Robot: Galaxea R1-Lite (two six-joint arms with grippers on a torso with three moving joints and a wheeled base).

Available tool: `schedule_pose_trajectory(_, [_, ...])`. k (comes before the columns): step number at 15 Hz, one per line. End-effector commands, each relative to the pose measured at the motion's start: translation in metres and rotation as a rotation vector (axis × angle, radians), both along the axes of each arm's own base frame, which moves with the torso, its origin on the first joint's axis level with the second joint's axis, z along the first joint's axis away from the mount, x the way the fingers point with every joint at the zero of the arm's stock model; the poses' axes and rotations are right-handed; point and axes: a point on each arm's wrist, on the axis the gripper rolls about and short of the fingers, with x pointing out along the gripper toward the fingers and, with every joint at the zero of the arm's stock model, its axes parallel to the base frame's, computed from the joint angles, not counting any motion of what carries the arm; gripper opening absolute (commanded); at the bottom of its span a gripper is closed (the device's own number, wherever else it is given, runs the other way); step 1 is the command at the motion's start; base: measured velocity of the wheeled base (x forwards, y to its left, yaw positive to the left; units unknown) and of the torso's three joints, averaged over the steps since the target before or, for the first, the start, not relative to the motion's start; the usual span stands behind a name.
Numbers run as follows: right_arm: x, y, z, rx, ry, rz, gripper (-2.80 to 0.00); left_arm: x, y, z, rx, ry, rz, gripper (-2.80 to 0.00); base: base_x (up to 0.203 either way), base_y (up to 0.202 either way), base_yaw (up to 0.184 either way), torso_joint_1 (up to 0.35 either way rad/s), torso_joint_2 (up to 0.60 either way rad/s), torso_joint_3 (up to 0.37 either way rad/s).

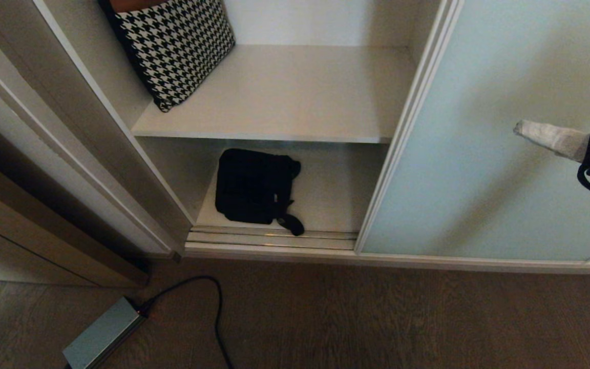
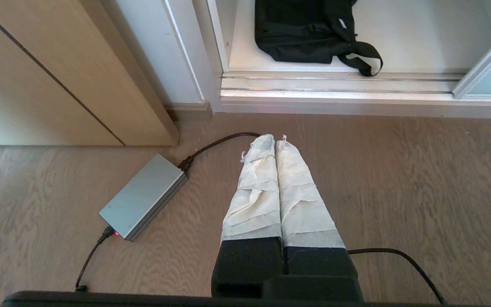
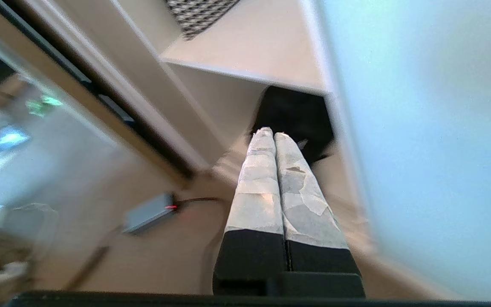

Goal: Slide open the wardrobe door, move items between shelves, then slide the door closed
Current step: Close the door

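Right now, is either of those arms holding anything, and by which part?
Nothing is held. The right gripper hangs in front of the sliding wardrobe door, shut and empty. The left gripper is shut over the floor. The black bag lies untouched.

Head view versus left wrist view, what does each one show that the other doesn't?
Only the head view shows the upper shelf with the houndstooth cushion, the frosted sliding door across its wide face, and the right claw shut in front of it. Only the left wrist view shows the left claw, shut, hanging over the wood floor. Both show the black bag on the lower shelf, the door track and the grey power brick with its cable.
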Motion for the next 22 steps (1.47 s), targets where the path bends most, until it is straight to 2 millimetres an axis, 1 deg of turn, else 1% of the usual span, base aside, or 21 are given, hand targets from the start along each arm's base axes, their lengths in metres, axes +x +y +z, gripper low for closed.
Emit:
schedule_pose_trajectory(1, [0.007, 0.004, 0.015, -0.044, -0.059, -0.019, -2.8, 0.0, 0.0, 0.0, 0.0, 0.001, 0.001, -2.8, 0.0, 0.0, 0.0, 0.0, 0.0, 0.0])
schedule_pose_trajectory(3, [0.02, 0.016, 0.031, -0.085, -0.104, -0.068, -2.8, 0.0, 0.0, 0.0, 0.0, 0.001, 0.001, -2.8, 0.0, 0.0, 0.0, 0.0, 0.0, 0.0])
schedule_pose_trajectory(5, [0.025, 0.033, 0.048, -0.081, -0.153, -0.101, -2.8, 0.0, 0.0, 0.0, 0.0, 0.001, -0.001, -2.8, 0.0, 0.0, 0.0, 0.0, 0.0, 0.0])
schedule_pose_trajectory(6, [0.029, 0.037, 0.053, -0.079, -0.17, -0.134, -2.8, 0.0, 0.0, 0.0, 0.0, 0.001, 0.001, -2.8, 0.0, 0.0, 0.0, 0.0, 0.0, 0.0])
schedule_pose_trajectory(7, [0.032, 0.039, 0.053, -0.088, -0.175, -0.146, -2.8, 0.0, 0.0, 0.0, 0.0, 0.001, 0.001, -2.8, 0.0, 0.0, 0.0, 0.0, 0.0, 0.0])
schedule_pose_trajectory(9, [0.031, 0.045, 0.052, -0.09, -0.174, -0.12, -2.8, 0.0, 0.0, 0.0, 0.0, 0.001, -0.001, -2.8, 0.0, 0.0, 0.0, 0.0, 0.0, 0.0])
schedule_pose_trajectory(11, [0.028, 0.059, 0.05, -0.088, -0.171, -0.067, -2.8, 0.0, 0.0, 0.0, 0.0, 0.001, 0.001, -2.8, 0.0, 0.0, 0.0, 0.0, 0.0, 0.0])
schedule_pose_trajectory(13, [0.039, 0.074, 0.043, -0.091, -0.161, -0.113, -2.8, 0.0, 0.0, 0.0, 0.0, 0.001, -0.001, -2.8, 0.0, 0.0, 0.0, 0.0, 0.0, 0.0])
schedule_pose_trajectory(15, [0.052, 0.083, 0.039, -0.09, -0.202, -0.171, -2.8, 0.0, 0.0, 0.0, 0.0, 0.001, -0.001, -2.8, 0.0, 0.0, 0.0, 0.0, 0.0, 0.0])
schedule_pose_trajectory(19, [0.069, 0.086, 0.041, -0.038, -0.185, -0.204, -2.8, 0.0, 0.0, 0.0, 0.0, 0.001, -0.001, -2.8, 0.0, 0.0, 0.0, 0.0, 0.0, 0.0])
schedule_pose_trajectory(22, [0.081, 0.091, 0.038, -0.039, -0.171, -0.213, -2.8, 0.0, 0.0, 0.0, 0.0, 0.001, -0.001, -2.8, 0.0, 0.0, 0.0, 0.0, 0.0, 0.0])
